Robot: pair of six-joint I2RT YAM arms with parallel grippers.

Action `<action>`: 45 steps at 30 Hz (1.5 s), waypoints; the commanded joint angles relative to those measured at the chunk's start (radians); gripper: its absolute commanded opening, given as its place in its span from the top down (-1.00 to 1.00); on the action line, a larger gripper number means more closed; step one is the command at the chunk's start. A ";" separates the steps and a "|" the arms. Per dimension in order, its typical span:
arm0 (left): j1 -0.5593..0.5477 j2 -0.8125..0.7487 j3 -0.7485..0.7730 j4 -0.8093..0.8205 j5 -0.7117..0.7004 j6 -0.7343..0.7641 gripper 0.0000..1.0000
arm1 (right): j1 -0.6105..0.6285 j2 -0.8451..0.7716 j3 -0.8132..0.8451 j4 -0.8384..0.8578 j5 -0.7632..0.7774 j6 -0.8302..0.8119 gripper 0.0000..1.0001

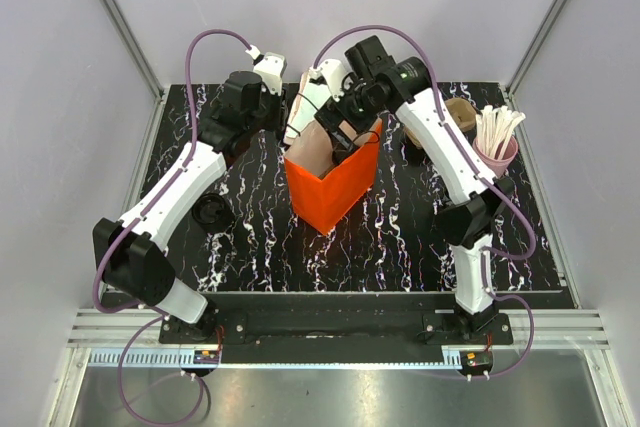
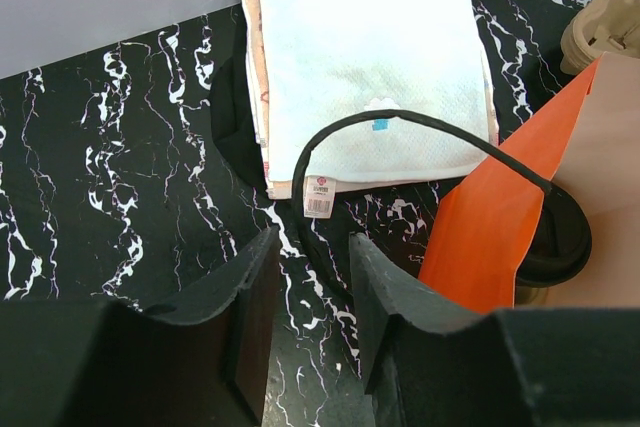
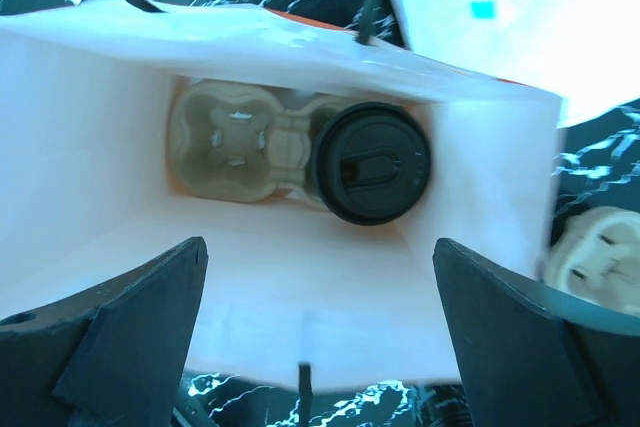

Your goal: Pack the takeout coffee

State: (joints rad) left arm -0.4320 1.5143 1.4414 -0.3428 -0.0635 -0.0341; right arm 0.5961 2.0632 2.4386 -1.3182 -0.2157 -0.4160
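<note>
Two arms met over the orange paper bag [image 1: 335, 192], which stood upright and open-mouthed near the middle of the marbled table [image 1: 420, 237]. The takeout coffee [image 3: 373, 162], black and lidded, sat upright at the bottom of the bag in one pocket of a pulp cup carrier [image 3: 225, 142]. The pocket beside it was empty, and the carrier probably served to keep the cup from tipping. The right gripper [image 3: 320, 247] hung straight above the bag's mouth with its fingers spread wide and nothing between them, so the cup rested on its own. The left gripper [image 2: 312, 247] was held high at the bag's side with its jaws partly apart. The black cord handle [image 2: 400, 119] ran into that gap without being visibly pinched, likely a position for steadying the bag. Just beyond the handle, a folded white cloth [image 2: 370, 57] lay flat on the table. The pink cup of sticks [image 1: 500, 155] and a flat black disc [image 1: 212, 211] were outside the bag, well apart. The coffee looked packed, and lifting clear of the bag's rim seemed the only care left.
</note>
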 commanded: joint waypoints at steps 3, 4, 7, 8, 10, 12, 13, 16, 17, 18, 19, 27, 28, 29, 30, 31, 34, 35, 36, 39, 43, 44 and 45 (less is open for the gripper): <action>-0.004 -0.023 0.045 0.030 0.013 0.003 0.20 | 0.010 -0.103 0.063 0.031 0.062 -0.009 -0.99; -0.004 -0.025 0.045 0.030 0.014 0.005 0.19 | 0.010 -0.107 0.066 0.037 0.068 -0.007 -0.99; -0.004 -0.026 0.043 0.030 0.017 0.003 0.16 | 0.010 -0.133 0.065 0.060 0.085 -0.003 -1.00; -0.004 -0.026 0.043 0.028 0.017 0.003 0.15 | 0.010 -0.140 0.066 0.074 0.091 -0.001 -1.00; -0.004 -0.028 0.043 0.030 0.021 0.003 0.14 | 0.010 -0.159 0.063 0.085 0.095 0.003 -0.99; -0.002 -0.026 0.043 0.028 0.022 0.005 0.10 | 0.010 -0.178 0.063 0.100 0.095 0.009 -0.99; -0.004 -0.028 0.042 0.030 0.022 0.005 0.09 | 0.010 -0.186 0.065 0.105 0.095 0.009 -1.00; -0.004 -0.029 0.043 0.028 0.027 0.008 0.01 | 0.010 -0.210 0.063 0.119 0.096 0.014 -0.99; -0.004 -0.029 0.043 0.027 0.027 0.008 -0.01 | 0.010 -0.222 0.063 0.122 0.098 0.016 -0.99; -0.004 -0.028 0.043 0.028 0.028 0.008 -0.05 | 0.010 -0.227 0.063 0.125 0.098 0.017 -0.99; -0.002 -0.031 0.045 0.028 0.028 0.008 -0.07 | 0.010 -0.232 0.062 0.126 0.104 0.017 -0.99; -0.002 -0.043 0.042 0.018 0.045 0.005 -0.09 | 0.010 -0.320 -0.025 0.198 0.182 0.031 -0.99; -0.004 -0.049 0.042 0.018 0.048 0.005 -0.09 | 0.010 -0.331 -0.036 0.206 0.193 0.031 -0.99; -0.004 -0.052 0.040 0.016 0.051 0.002 -0.08 | 0.010 -0.353 -0.050 0.223 0.199 0.032 -0.99; -0.004 -0.055 0.039 0.018 0.057 0.002 -0.08 | 0.010 -0.363 -0.074 0.229 0.203 0.033 -0.99; -0.004 -0.063 0.037 0.016 0.059 0.003 -0.08 | 0.010 -0.374 -0.087 0.234 0.210 0.033 -0.99; -0.004 -0.080 0.033 0.014 0.059 0.000 -0.03 | 0.010 -0.419 -0.148 0.263 0.210 0.028 -0.99; -0.004 -0.085 0.031 0.016 0.082 -0.003 0.01 | 0.010 -0.443 -0.167 0.273 0.210 0.019 -0.99; -0.004 -0.092 0.028 0.014 0.090 -0.003 0.03 | 0.010 -0.454 -0.205 0.280 0.210 0.013 -1.00; -0.004 -0.112 0.022 0.014 0.102 -0.006 0.10 | 0.008 -0.509 -0.295 0.309 0.210 -0.015 -1.00; -0.004 -0.137 0.007 0.013 0.120 -0.007 0.14 | 0.008 -0.606 -0.420 0.359 0.210 -0.047 -0.99; -0.004 -0.140 0.005 0.013 0.122 -0.009 0.14 | 0.008 -0.623 -0.441 0.366 0.204 -0.055 -0.99; -0.004 -0.146 0.004 0.013 0.129 -0.009 0.16 | 0.007 -0.636 -0.478 0.370 0.197 -0.059 -0.99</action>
State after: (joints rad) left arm -0.4320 1.4204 1.4418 -0.3653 0.0212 -0.0353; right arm 0.5968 1.5108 2.0415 -1.0325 -0.0330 -0.4339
